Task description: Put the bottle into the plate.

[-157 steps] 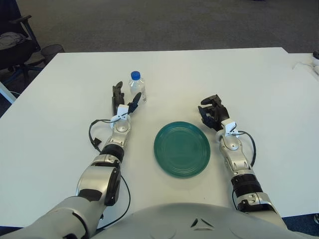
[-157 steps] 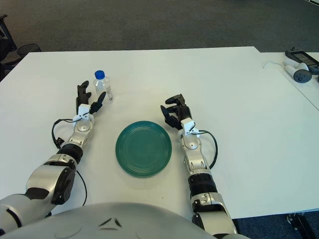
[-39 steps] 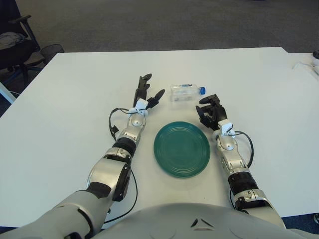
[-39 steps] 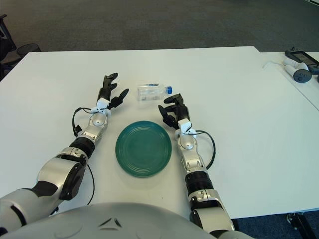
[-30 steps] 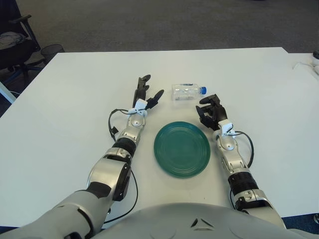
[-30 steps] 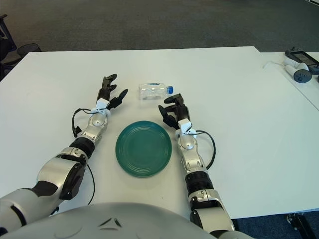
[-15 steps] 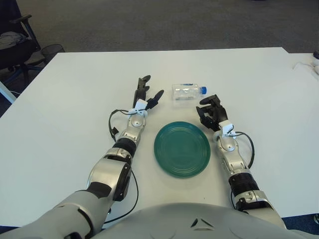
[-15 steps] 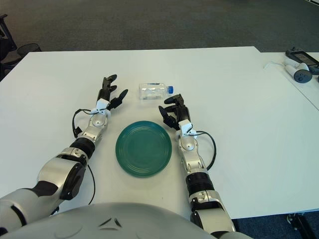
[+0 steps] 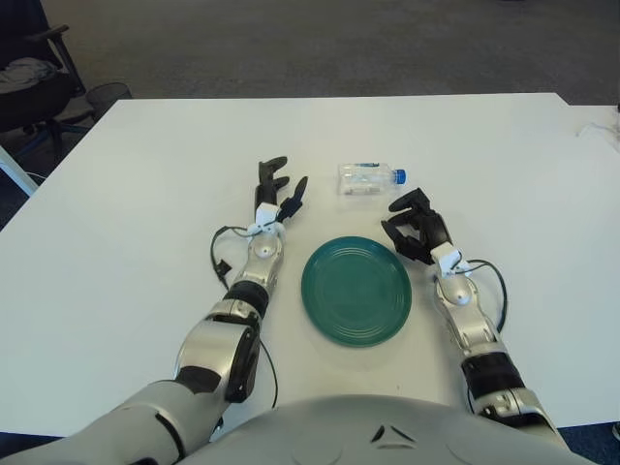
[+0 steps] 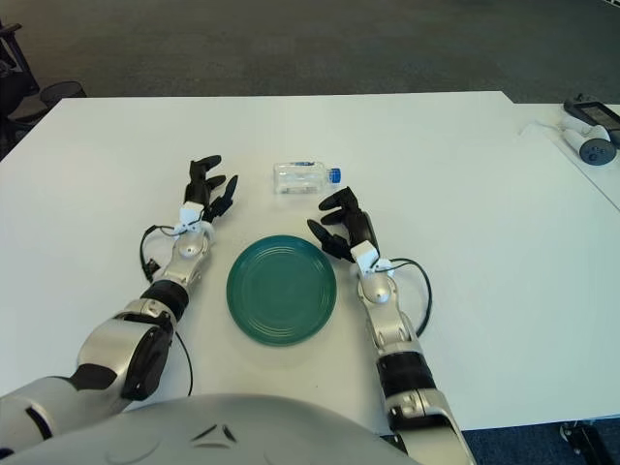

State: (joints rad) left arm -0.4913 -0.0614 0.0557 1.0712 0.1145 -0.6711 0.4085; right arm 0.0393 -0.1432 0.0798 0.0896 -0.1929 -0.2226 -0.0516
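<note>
A small clear bottle with a blue cap lies on its side on the white table, cap pointing right, just beyond the green plate. The plate holds nothing. My left hand is left of the bottle with fingers spread, touching nothing. My right hand hovers at the plate's upper right edge, a little nearer than the bottle, fingers spread and empty. In the right eye view the bottle sits between the left hand and the right hand.
The white table stretches wide around the plate. An office chair stands off the table's far left corner. A white device with a cable lies on another table at the far right.
The bottle, upright by my left hand 5 s ago, now lies on its side farther right. In the last half second my left hand drew back leftward and my right hand turned a little.
</note>
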